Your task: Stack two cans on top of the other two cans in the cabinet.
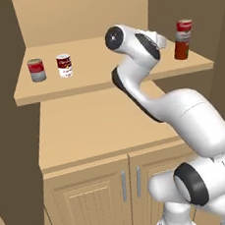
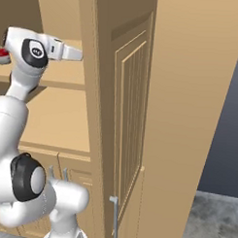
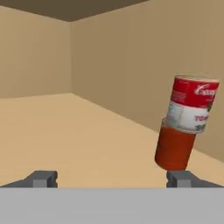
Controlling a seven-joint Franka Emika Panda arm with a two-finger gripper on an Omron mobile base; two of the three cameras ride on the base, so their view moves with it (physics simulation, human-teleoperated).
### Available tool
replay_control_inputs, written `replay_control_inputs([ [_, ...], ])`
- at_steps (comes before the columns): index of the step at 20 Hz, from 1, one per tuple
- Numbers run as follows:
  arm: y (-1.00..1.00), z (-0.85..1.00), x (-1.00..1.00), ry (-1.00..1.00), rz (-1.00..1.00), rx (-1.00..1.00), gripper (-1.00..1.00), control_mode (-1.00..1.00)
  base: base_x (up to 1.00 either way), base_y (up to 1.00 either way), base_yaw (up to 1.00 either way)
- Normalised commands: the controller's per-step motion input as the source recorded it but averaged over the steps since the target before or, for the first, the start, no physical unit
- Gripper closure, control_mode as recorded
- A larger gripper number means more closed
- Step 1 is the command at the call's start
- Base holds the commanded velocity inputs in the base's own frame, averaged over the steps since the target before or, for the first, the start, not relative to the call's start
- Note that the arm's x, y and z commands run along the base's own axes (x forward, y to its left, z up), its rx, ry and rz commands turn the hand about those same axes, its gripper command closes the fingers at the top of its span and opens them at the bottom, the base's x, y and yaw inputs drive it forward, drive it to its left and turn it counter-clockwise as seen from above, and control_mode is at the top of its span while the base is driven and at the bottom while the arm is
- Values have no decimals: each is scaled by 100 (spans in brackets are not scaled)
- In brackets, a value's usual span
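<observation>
Fingertips of the gripper (image 3: pixel 112 178) are seen spread wide at the bottom of the hand view, with nothing held. Beyond, at right, a red-and-white can (image 3: pixel 193 104) is stacked on the orange-red can (image 3: pixel 174 151). Two more cans (image 1: pixel 50 67) are seen upper left on the cabinet (image 1: pixel 101 130) shelf in the left base view.
</observation>
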Motion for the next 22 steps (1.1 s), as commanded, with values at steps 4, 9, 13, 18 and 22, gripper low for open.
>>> replay_control_inputs([
  [4,29,-1,-19,6,82,0,-100,-100,0,0,0],
  [9,32,-15,-11,1,85,2,-100,-100,0,0,0],
  [13,40,-1,1,10,64,22,-100,-100,0,0,0],
  [18,53,2,0,13,50,17,-100,-100,0,0,0],
  [22,58,15,-3,24,31,2,-100,-100,0,0,0],
])
